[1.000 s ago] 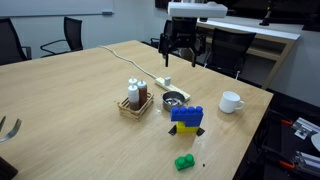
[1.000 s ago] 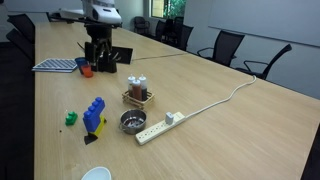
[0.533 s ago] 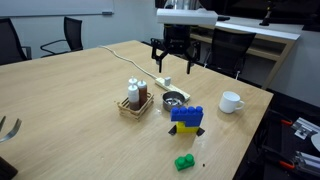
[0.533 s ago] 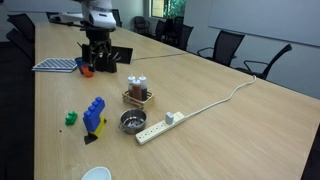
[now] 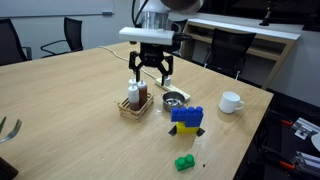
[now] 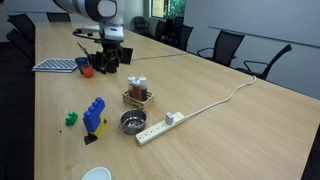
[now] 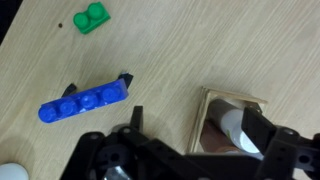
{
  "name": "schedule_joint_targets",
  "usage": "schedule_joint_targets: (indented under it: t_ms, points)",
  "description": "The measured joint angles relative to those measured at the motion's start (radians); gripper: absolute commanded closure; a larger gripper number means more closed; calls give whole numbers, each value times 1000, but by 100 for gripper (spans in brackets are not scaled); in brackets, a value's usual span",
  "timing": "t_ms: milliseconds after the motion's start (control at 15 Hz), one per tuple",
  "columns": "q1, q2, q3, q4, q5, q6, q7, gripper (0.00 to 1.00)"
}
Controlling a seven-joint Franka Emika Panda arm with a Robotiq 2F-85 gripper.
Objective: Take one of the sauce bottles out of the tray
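Plainly, a wooden table [image 5: 65, 100] bears the tray [image 5: 133, 111] — office chairs [image 5: 72, 35] behind.

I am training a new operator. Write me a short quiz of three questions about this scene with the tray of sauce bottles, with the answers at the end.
1. True or false: the gripper is shut on a sauce bottle.
2. How many bottles stand in the tray? A) one B) two C) three
3. Fill in: the metal bowl lies between the tray and the white ____.
Key: 1 false, the jaws are open and hold nothing. 2 B. 3 mug.
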Motion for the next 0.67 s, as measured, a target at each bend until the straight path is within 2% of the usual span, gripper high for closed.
schedule_joint_targets:
  t_ms: [333,667]
  points:
    - [42,145,-20,153,-23,62,2,0]
    - [50,235,-46,230,-32,136,-8,0]
